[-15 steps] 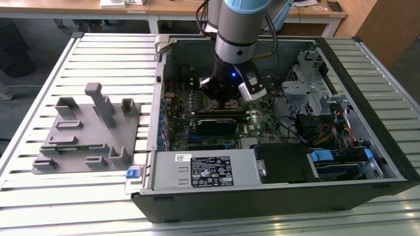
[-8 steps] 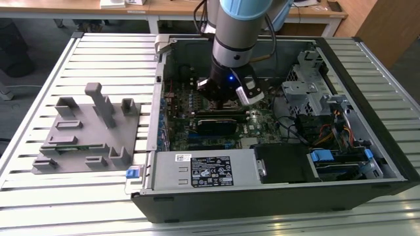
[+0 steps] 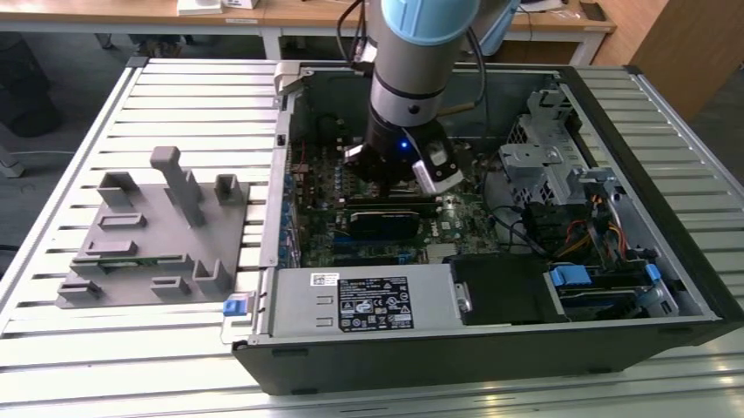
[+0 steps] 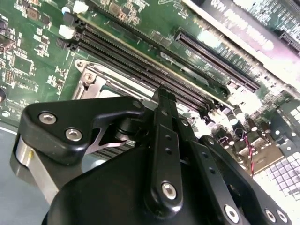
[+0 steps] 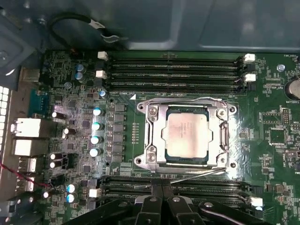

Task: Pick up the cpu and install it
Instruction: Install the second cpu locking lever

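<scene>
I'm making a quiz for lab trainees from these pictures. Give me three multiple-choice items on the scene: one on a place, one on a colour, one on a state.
1. Where does the cpu lie?
A. On the grey fixture beside the case
B. In the socket frame on the motherboard
C. On the table slats

2. What colour is the fixture outside the case?
A. Grey
B. Red
C. Yellow

3. What is the state of the gripper?
A. Wide open
B. Shut on the cpu
C. Shut, holding nothing

Answers:
1. B: the first wrist view shows the chip seated within the socket frame.
2. A: the exterior view shows it plain grey, at that view's left of the case.
3. C: in the first wrist view the fingertips meet, with the cpu apart from them in the socket.
</scene>
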`<state>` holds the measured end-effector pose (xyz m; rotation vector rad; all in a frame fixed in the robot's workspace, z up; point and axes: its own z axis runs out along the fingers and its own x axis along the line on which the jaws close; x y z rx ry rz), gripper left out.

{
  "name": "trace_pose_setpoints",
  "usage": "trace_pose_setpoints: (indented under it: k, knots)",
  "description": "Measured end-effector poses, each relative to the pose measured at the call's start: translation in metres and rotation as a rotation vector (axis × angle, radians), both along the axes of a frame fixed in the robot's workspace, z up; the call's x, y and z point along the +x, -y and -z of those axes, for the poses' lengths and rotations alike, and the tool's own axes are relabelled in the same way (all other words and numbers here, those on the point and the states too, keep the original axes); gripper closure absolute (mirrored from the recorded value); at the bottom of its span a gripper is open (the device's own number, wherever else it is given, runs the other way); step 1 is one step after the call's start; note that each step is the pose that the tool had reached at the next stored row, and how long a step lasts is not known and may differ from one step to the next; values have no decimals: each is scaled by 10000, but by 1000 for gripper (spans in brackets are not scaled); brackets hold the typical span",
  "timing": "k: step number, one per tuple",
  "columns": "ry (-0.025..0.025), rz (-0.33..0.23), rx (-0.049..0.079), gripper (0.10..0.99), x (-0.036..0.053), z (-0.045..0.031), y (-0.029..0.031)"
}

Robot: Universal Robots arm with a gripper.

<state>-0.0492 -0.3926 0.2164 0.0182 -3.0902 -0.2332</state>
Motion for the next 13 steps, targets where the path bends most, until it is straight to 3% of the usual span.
trace_pose_setpoints:
  k: [13]
  knots:
    - [-1, 0, 503, 980, -111, 31, 78]
